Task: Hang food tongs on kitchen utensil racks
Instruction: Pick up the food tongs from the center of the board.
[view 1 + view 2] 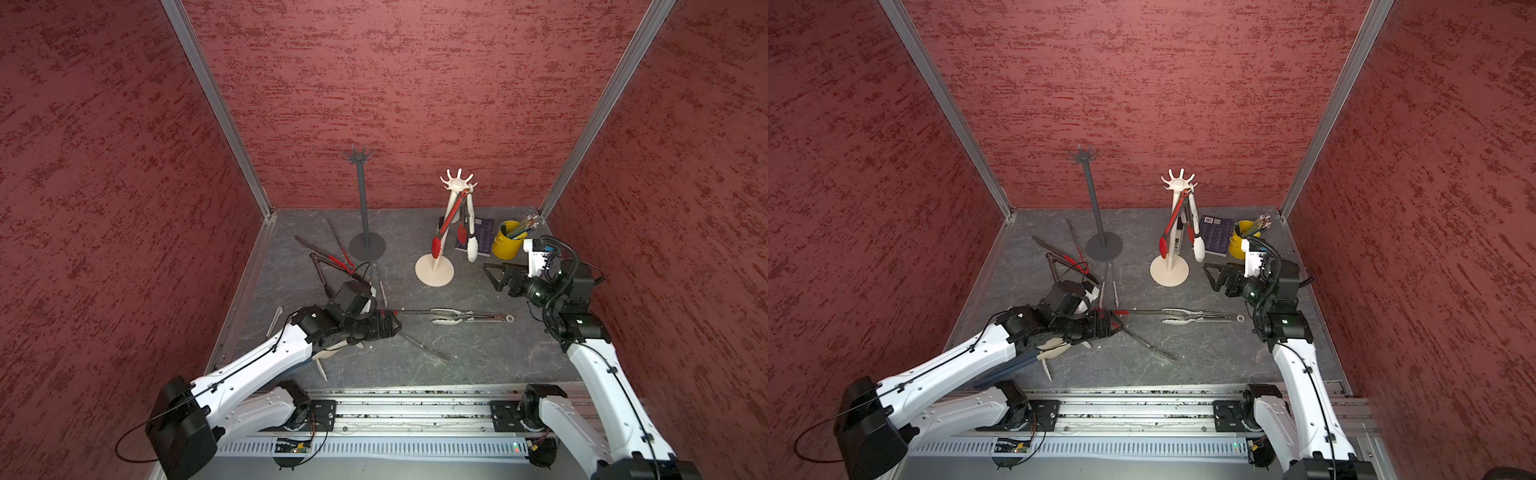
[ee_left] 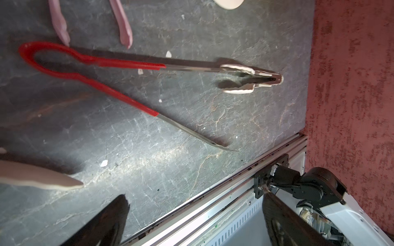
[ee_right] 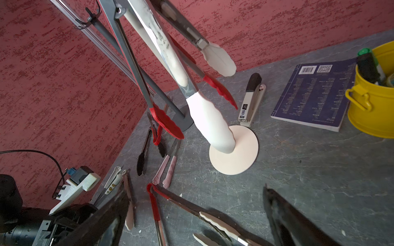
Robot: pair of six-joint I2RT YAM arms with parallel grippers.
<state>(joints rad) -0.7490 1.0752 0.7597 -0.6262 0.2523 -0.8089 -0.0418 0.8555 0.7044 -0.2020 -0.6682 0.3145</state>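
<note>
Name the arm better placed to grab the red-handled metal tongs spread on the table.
Left: the open left gripper sits at the red-handled tongs; the right gripper is off beside the yellow cup.

Just beyond my right gripper (image 1: 492, 277) I see a yellow cup (image 1: 507, 247) of pencils (image 1: 525, 226), with a dark blue book (image 3: 313, 93) lying flat just beside it and a stapler (image 3: 252, 100) farther ahead of the gripper (black-topped, resting on the grey marbled tabletop (image 1: 478, 353)); red textured walls (image 1: 415, 83) all round.

Dark marbled tabletop (image 1: 478, 357): the cream-white rack (image 1: 428, 274) stands on it, a stapler (image 3: 252, 100), blue book (image 1: 482, 235) and yellow cup (image 1: 507, 246) just behind that rack, the dark grey rack (image 1: 364, 199) beside it, loose tongs (image 1: 446, 315) in front.
</note>
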